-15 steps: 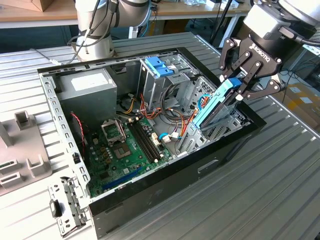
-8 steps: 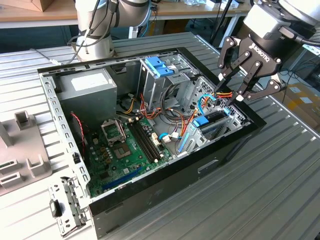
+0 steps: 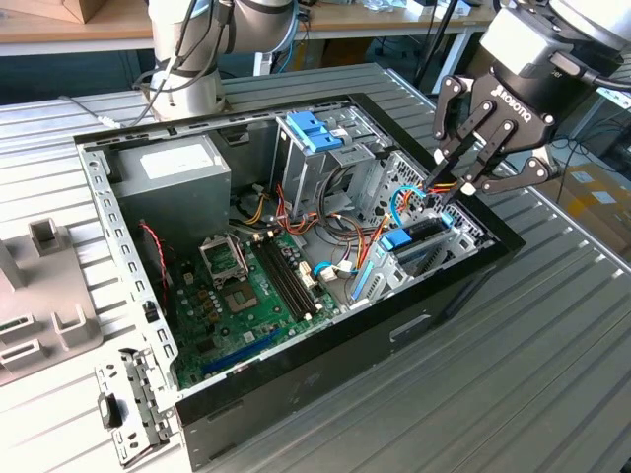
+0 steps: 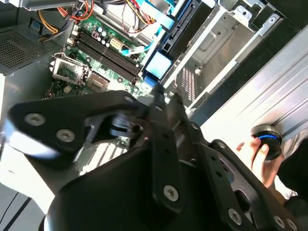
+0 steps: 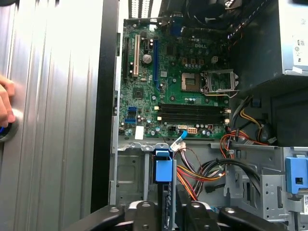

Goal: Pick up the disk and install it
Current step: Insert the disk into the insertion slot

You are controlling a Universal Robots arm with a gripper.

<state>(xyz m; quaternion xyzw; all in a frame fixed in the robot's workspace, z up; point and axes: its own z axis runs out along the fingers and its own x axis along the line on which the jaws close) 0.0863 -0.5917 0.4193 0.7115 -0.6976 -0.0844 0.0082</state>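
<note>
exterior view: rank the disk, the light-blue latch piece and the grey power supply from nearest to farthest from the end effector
1. The disk, standing on edge in the drive bay just below the end effector, at the exterior view's right.
2. The light-blue latch piece, on the middle cage.
3. The grey power supply, at the case's far left corner.

Ribbed grey metal counter (image 3: 552,325) across most of the exterior view. Wooden bench (image 3: 59,25) w/ dark space under it along the rear. Yellow-brown box (image 3: 596,197) at the exterior view's right edge. Bright, even light, glare on the counter ribs.
</note>
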